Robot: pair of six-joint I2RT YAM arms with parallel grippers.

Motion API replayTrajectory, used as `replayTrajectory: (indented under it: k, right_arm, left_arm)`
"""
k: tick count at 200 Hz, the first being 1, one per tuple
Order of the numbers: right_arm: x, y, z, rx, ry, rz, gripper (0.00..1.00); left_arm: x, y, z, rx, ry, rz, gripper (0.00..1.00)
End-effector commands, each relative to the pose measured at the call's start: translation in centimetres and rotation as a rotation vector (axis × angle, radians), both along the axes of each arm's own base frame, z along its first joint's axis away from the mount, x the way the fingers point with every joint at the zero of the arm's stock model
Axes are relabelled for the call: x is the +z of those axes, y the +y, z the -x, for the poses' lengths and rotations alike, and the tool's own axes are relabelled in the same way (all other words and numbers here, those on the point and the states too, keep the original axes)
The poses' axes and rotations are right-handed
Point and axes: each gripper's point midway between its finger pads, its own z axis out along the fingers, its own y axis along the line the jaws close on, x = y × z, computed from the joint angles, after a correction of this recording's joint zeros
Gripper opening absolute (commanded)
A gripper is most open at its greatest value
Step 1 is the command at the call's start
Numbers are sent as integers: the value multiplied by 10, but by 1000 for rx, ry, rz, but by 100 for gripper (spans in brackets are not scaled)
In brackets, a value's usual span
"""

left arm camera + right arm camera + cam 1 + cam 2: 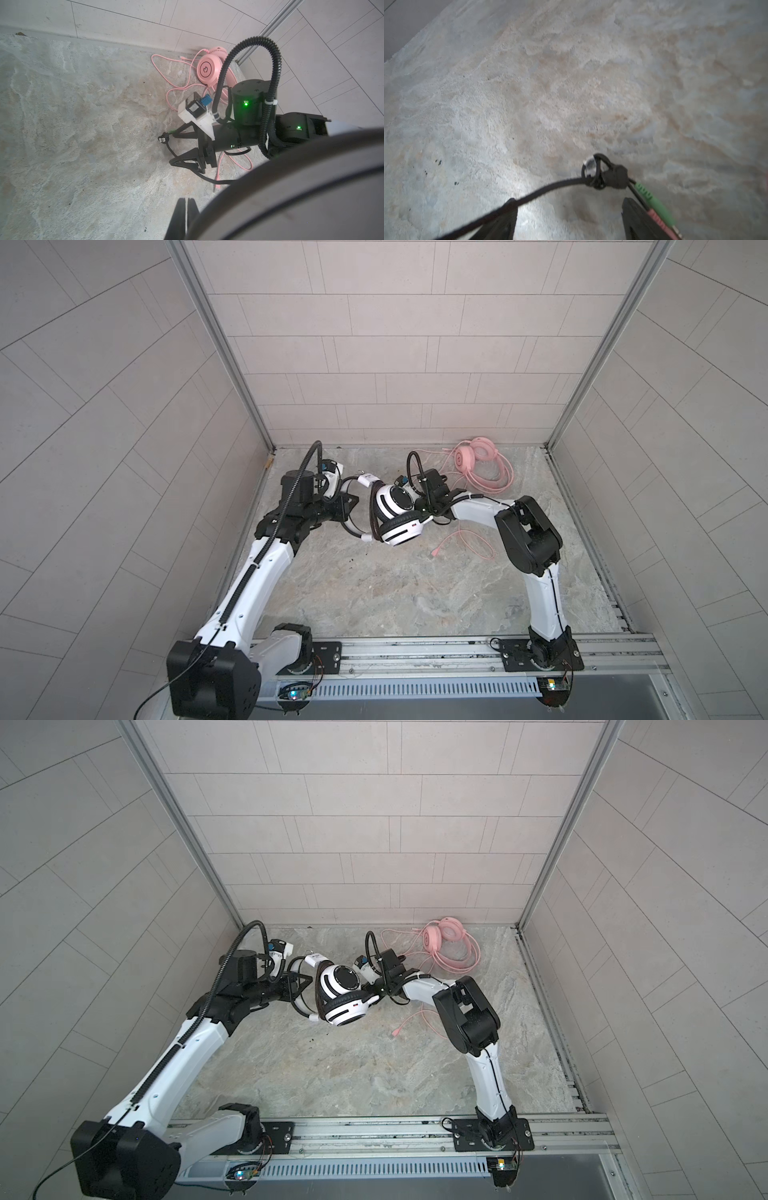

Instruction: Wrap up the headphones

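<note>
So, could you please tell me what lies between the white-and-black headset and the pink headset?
The right arm's wrist sits between the white-and-black headset and the pink headset; both top views show it.

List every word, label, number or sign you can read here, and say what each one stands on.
No text here can be read.
White tag on the white-and-black headset's headband: dark print, too small to read.
Small red mark on its lower earcup: too blurred to read.
Pink headset's earcup: a round dark logo, a symbol and no letters.
</note>
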Motion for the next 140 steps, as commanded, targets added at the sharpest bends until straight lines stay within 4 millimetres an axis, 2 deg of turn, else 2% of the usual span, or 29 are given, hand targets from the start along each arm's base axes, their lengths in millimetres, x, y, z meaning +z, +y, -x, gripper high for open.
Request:
replayTrajectory:
  k: [1,47,72,111,128,140]
  right_arm:
    - [7,7,-11,15,-42,18,80]
    - [-10,9,-25,20,-12,76,81]
    - [-27,9,-32,16,45,99,80]
    - [-32,3,-48,-23,108,86,77]
    - [-37,0,-50,-31,145,79,73]
    - [-40,-3,-50,-39,155,96,65]
  left_arm:
    - [20,-8,-2,-33,-50,67,0]
    - [18,-6,-3,-26,-39,72,0]
    - [16,-7,-4,-28,-30,76,0]
    - [16,-7,-4,-31,-25,79,0]
    - [16,-7,-4,-31,-25,80,0]
    - [16,-7,-4,-30,-25,81,0]
